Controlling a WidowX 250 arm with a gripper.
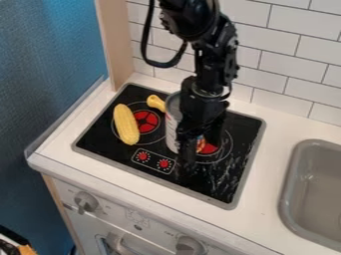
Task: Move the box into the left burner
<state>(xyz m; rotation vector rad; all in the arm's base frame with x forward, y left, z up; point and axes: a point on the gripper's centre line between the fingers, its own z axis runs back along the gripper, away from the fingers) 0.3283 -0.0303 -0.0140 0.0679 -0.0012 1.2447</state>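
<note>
The gripper [200, 153] is hanging over the stove [116, 158]; its jaws' spread cannot be told. Just beside it, a partly hidden, grey-topped can [172, 118], its pale label bearing red marks, is standing right of the left burner [146, 121].

In front of you is a white toy-kitchen countertop [269, 164] with a grey sink basin [287, 196] set into its right side. To the left sits a black, glossy square cooktop [100, 135] with a grey rim, streaked white at the right. You see two round, red-centred burners on it, the left burner [146, 121] and the right burner [208, 149], and two red dial markings [153, 160] near the front. A yellow toy corn cob [126, 124] lies over the left burner's outer ring. Between the burners is a grey-rimmed can with a pale label [172, 122], partly hidden; a yellow, round-ended piece [156, 103] is just beside it.
</note>
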